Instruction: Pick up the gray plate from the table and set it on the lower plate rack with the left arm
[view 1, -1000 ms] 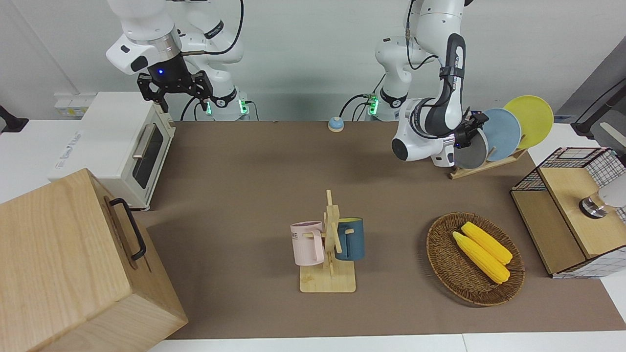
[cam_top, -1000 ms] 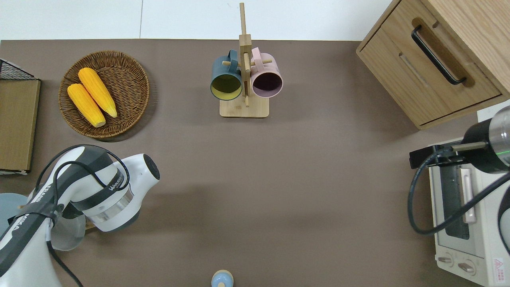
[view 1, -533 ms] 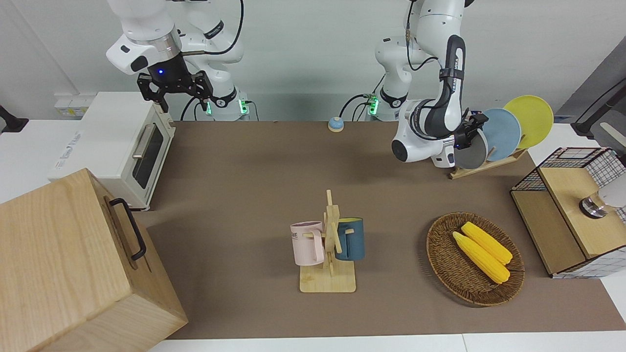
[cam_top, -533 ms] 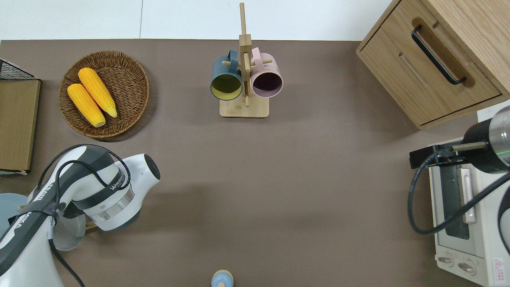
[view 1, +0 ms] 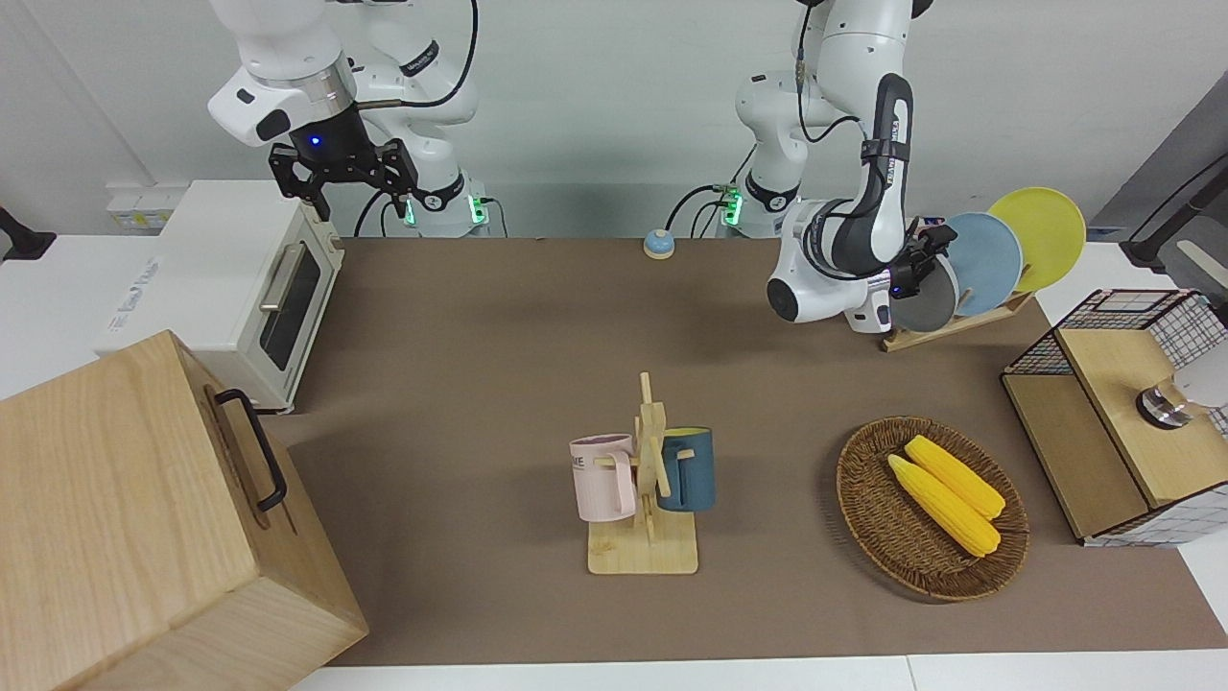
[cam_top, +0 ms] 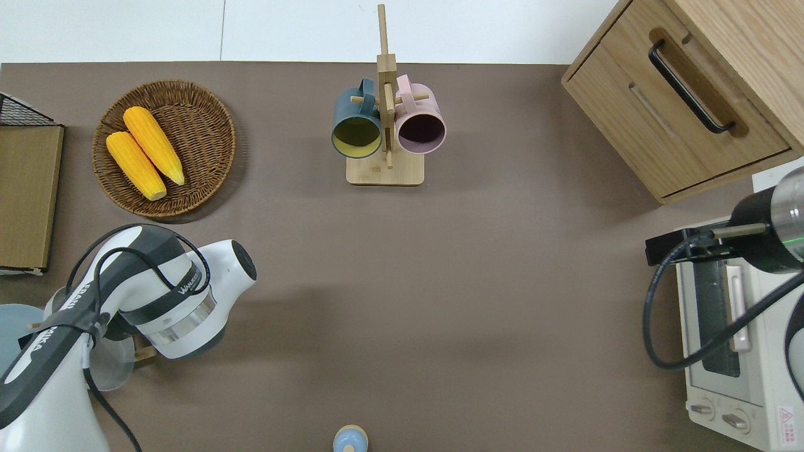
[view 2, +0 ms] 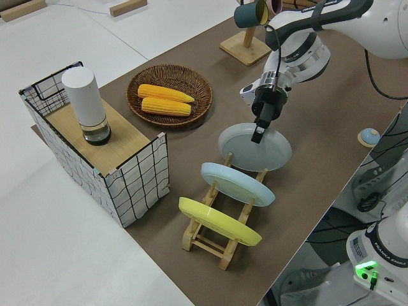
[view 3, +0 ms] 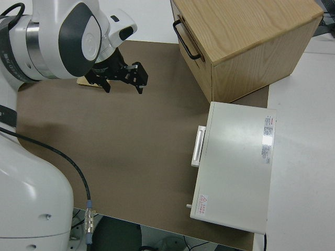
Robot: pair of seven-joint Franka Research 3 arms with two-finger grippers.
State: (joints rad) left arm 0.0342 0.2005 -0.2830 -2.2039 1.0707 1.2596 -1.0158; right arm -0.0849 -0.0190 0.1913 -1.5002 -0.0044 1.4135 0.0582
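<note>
Front view: left gripper (view 1: 919,265) was opening at the top rim of the gray plate (view 1: 927,304), which stood on edge in the slot of the rack (view 1: 959,321) farthest from the robots, leaning toward the blue plate (view 1: 982,261) next to it. Yellow plate (view 1: 1041,233) stood in the slot nearest the robots. Left arm (view 1: 844,245) came down from its base, elbow bent, forearm level over the worktop (view 1: 480,336), wrist turned toward the rack. Right gripper (view 1: 343,171) hung w/ fingers spread apart, holding nothing; right arm parked.

Overhead view: most of the gray plate (cam_top: 113,370) was hidden by the arm's white wrist; only a pale curved edge showed, w/ a bit of wooden rail beside it. Wicker basket (cam_top: 164,148) w/ two corn cobs lay farther from the robots than the rack. Worktop mat was plain brown, matte.

Left side view: gripper fingers (view 2: 257,133) were letting go of the gray plate's (view 2: 255,148) rim. Plate was round, smooth, shallow raised rim, seated between pegs at the rack's (view 2: 217,237) low end. Rack was light wood, two slanted rails, upright pegs. All three plates leaned the same way, apart from each other.

Right side view: right gripper (view 3: 123,77) was open and empty.
</note>
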